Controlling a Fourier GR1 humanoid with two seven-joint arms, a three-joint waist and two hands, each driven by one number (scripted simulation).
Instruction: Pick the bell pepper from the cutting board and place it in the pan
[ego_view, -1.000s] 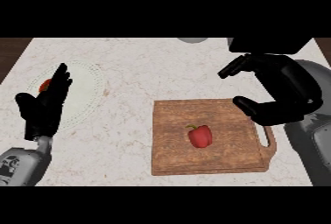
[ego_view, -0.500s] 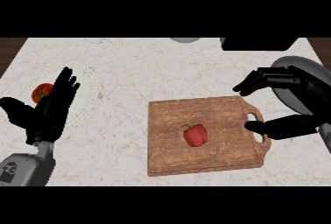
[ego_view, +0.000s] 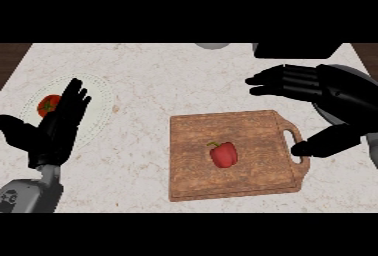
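Head view: bell pepper (ego_view: 224, 154) lies on the cutting board (ego_view: 251, 130) (untouched); right robot hand (ego_view: 325, 95) spread above the board's handle end; left robot hand (ego_view: 55, 130) open.

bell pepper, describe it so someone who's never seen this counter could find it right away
Find the brown wooden cutting board right of the counter's centre. The bell pepper lies near its middle: small, red, green-stemmed. Unlike the red tomato on the white plate, it sits on wood.

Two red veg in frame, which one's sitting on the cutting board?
The bell pepper, mid cutting board, near the right hand. The other red one lies on the white plate behind the left hand.
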